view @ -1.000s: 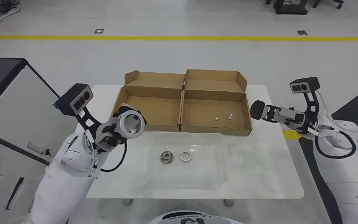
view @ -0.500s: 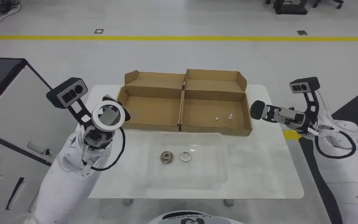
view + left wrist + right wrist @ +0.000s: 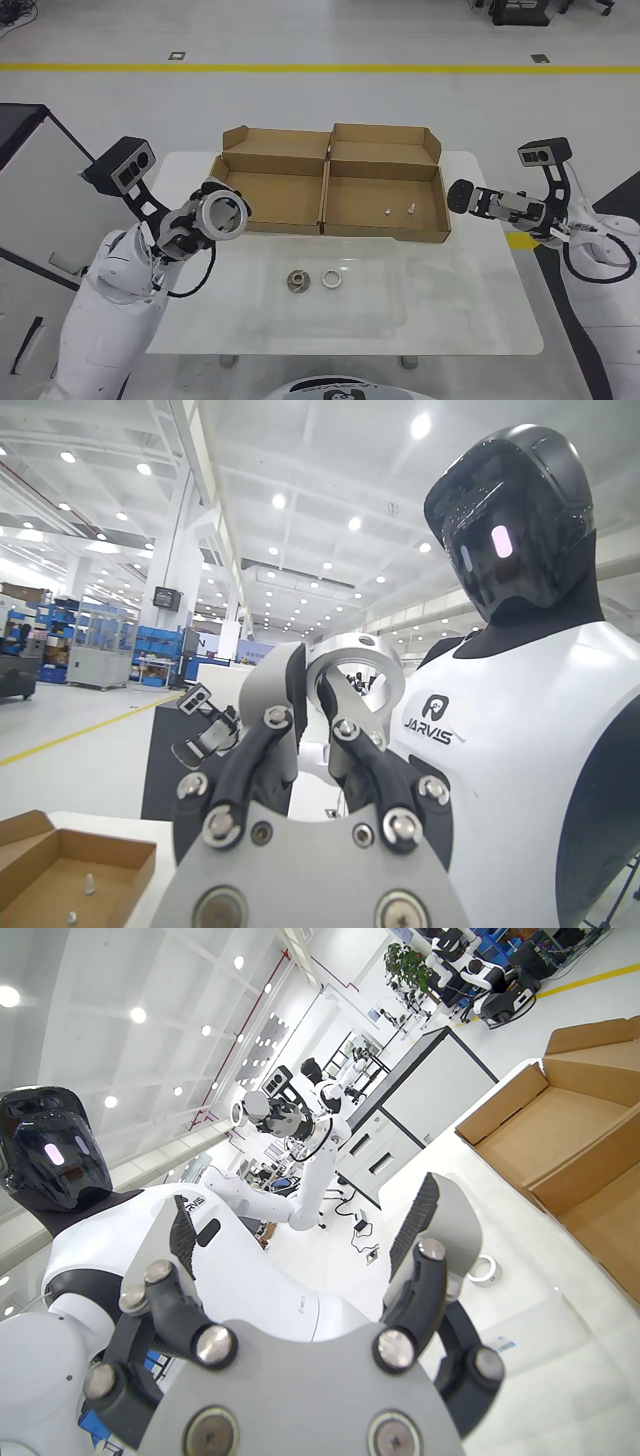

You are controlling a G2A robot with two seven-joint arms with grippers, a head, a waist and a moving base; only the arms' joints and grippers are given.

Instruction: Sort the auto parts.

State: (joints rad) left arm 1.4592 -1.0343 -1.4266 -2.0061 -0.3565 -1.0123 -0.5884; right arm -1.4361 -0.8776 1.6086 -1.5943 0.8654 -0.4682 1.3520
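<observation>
Left tool (image 3: 310, 680): clamped on large metal ring (image 3: 391, 682), one finger inside its bore. Right tool (image 3: 302, 1190): spread wide, empty; cardboard boxes (image 3: 550, 1113) just beside it.

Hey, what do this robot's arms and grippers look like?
The left arm and right arm have white shells, black joints and black cables. Each wrist carries a black camera box on a stalk. The left gripper and right gripper share a silver screwed base plate, black linkages and grey fingers with black ribbed pads.
</observation>
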